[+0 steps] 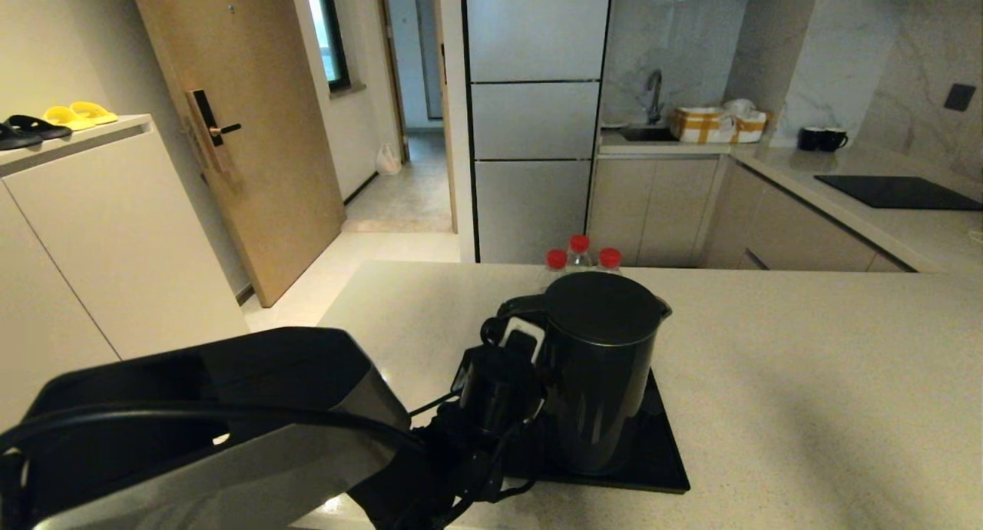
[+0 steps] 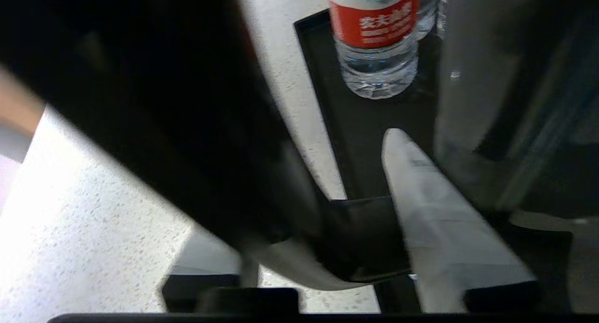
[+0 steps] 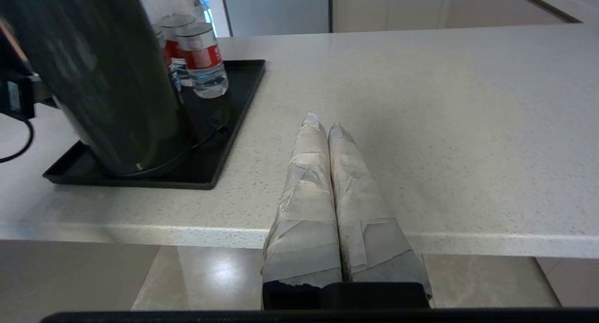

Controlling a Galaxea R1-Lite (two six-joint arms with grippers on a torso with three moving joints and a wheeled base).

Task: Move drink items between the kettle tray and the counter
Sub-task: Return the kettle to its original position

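On the counter point(image 1: 806, 376), the kettle tray point(image 1: 660, 453) carries the kettle point(image 1: 603, 369) — its handle hidden behind the left gripper point(image 1: 513, 361), apparently clamped on it. Only the right wrist view shows the right gripper point(image 3: 323, 126) — clenched, empty, beside the tray.

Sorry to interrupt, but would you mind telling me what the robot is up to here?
The left gripper is at the loop handle of the tall glossy black electric kettle, which stands on the flat black rectangular tray on the beige speckled stone counter. Red-capped water bottles stand behind it. The right gripper, fingers together, hovers by the counter's edge.
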